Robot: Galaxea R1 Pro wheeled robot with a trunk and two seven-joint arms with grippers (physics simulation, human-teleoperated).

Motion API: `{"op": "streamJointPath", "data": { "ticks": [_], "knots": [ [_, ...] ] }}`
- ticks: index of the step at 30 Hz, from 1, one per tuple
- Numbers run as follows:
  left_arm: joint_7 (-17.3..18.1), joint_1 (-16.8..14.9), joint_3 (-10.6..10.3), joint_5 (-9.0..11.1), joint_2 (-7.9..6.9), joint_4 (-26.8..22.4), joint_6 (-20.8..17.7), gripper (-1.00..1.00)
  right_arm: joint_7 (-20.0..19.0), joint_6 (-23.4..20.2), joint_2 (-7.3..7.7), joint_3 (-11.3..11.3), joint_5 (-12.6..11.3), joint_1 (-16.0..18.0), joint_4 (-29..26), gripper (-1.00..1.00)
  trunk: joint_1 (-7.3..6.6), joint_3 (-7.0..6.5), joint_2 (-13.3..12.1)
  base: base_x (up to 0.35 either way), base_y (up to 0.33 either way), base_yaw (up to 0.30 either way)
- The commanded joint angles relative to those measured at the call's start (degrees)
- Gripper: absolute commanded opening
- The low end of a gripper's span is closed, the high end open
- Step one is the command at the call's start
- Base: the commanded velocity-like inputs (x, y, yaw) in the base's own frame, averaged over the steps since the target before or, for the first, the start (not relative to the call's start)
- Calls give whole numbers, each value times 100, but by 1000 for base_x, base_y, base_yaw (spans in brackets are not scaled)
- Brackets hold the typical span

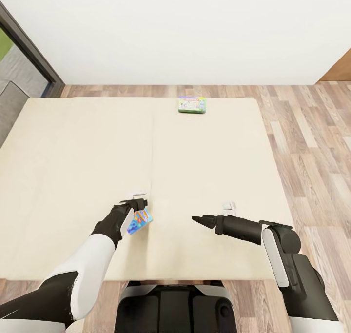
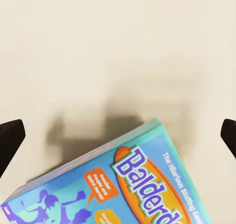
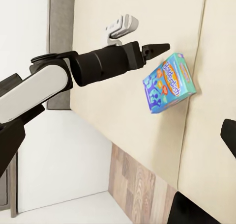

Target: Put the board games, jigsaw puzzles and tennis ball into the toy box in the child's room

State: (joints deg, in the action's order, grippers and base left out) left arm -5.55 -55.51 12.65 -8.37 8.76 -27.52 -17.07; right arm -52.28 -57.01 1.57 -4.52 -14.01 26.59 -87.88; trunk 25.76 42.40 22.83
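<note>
While your left hand point(image 1: 139, 207) hovers spread wide above the blue game point(image 1: 140, 221) on the bed point(image 1: 73, 143), a slanted descent may push it aside. Your right hand point(image 1: 200, 220) looks pinched shut, holding nothing. Green game point(image 1: 191, 104) lies far off.

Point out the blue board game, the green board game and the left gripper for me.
blue board game point(image 3: 168, 83), right wrist view, middle of its printed cover.
green board game point(image 1: 191, 104), head view, centre of its lid.
left gripper point(image 3: 160, 48), right wrist view, at its dark fingertips.
</note>
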Motion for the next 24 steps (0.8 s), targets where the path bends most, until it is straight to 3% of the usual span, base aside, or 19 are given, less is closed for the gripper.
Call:
{"op": "streamJointPath", "data": {
  "ticks": [1,24],
  "knots": [
    [10,-2,37,-59,7,-10,-28,100,-28,-21,1,-5,12,3,-1,100,3,16,9,0,0,0],
    [10,-3,44,-59,-2,-9,-8,100,-28,-15,1,-40,13,-3,8,100,3,232,9,0,0,0]
  ]
}}
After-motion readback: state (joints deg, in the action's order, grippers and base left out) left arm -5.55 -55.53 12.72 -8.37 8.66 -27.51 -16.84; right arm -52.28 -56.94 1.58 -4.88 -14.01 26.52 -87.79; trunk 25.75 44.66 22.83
